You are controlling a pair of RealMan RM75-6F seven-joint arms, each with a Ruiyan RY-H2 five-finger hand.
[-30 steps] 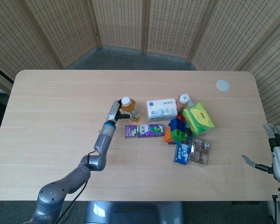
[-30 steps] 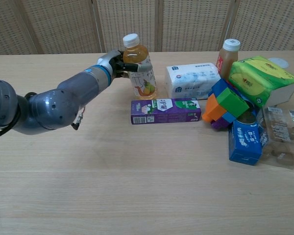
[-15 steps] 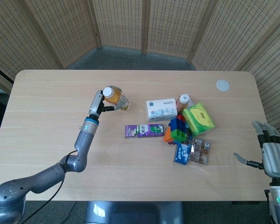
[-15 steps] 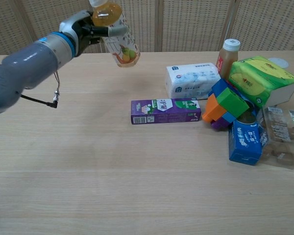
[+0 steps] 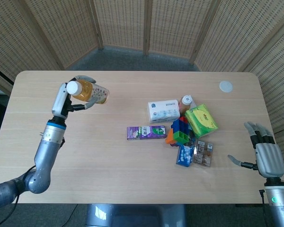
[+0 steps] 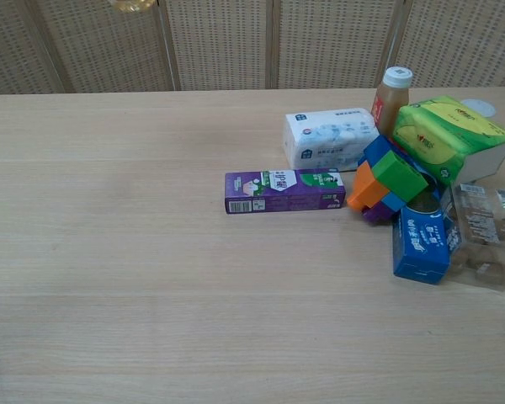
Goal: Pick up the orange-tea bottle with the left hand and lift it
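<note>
The orange-tea bottle (image 5: 87,91), white-capped and full of amber tea, hangs tilted high above the table's left part, held in my left hand (image 5: 71,97), whose fingers wrap around it. In the chest view only the bottle's bottom (image 6: 135,4) peeks in at the top edge, and the left hand is out of frame. My right hand (image 5: 265,153) is at the table's right front edge, fingers spread and holding nothing.
A purple carton (image 5: 146,132) lies mid-table. Right of it are a white tissue pack (image 5: 164,109), a second capped bottle (image 5: 186,102), a green tissue box (image 5: 201,120), coloured blocks (image 5: 180,132), a blue packet (image 5: 185,154) and a clear snack pack (image 5: 204,152). A white lid (image 5: 226,86) lies far right.
My left hand has carried the bottle up and to the left, away from the cluster, leaving the chest view almost wholly. The right hand has shifted slightly left.
</note>
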